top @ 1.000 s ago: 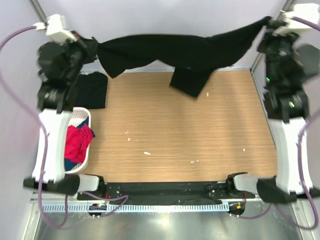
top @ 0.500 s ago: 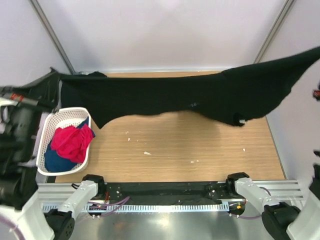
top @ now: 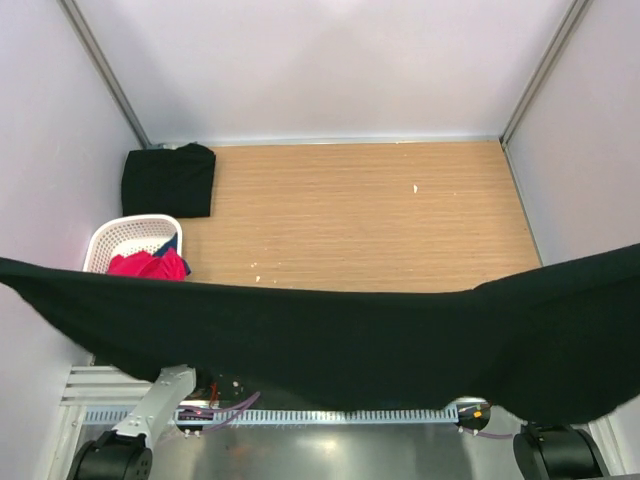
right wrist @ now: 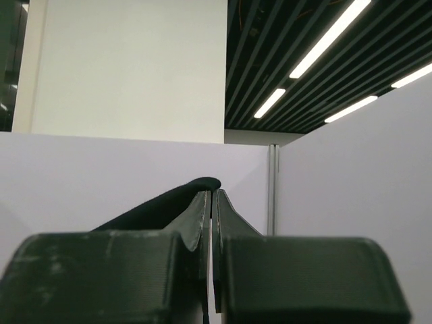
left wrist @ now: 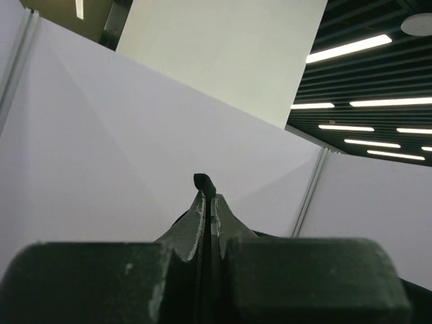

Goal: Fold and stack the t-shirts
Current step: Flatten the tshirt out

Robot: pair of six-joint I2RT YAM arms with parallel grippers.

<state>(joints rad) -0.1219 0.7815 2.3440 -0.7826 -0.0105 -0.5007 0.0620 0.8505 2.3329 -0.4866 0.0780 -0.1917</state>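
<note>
Two black t-shirts show. We see the stretched t-shirt (top: 300, 345) hung in the air as a wide band on the arm-base side of the basket (top: 112, 238), hiding its near rim and running from edge to edge of the top view. The left gripper (left wrist: 209, 202) is clamped tight on a sliver of its cloth, which pokes out just past the fingertips. The right gripper (right wrist: 212, 197) is likewise pinched closed, with a fold of the cloth draped along one finger. Which hem each holds we cannot tell from here. The folded t-shirt (top: 168, 180) lies flat on the counter (top: 380, 220), just beyond the basket. A red-pink garment (top: 150, 265) sits in the basket.
</note>
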